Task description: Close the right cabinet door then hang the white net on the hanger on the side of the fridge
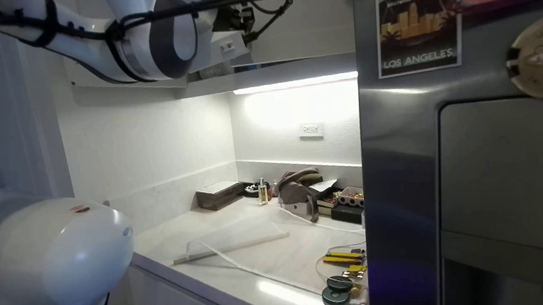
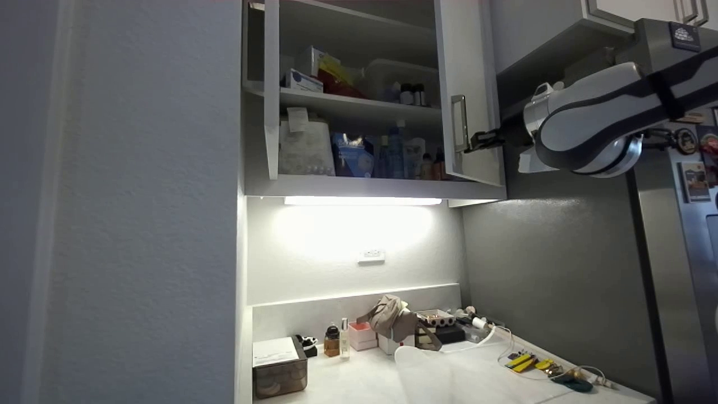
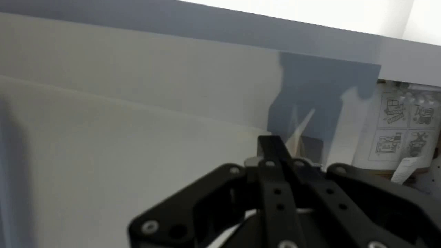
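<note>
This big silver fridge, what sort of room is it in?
Probably a kitchen, likely in someone's home: there is the fridge itself, an open wall cabinet and a pale countertop underneath.

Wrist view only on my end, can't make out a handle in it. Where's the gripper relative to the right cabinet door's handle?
Observer: In an exterior view, the gripper is at the lower end of the handle on the open right cabinet door. Can't tell whether they touch.
Operator: Anything else swung out up there?
Observer: Yes, the left cabinet door stands open too.
Operator: And the white net?
Observer: The white net lies on the counter below the cabinet, not hung up.
</note>
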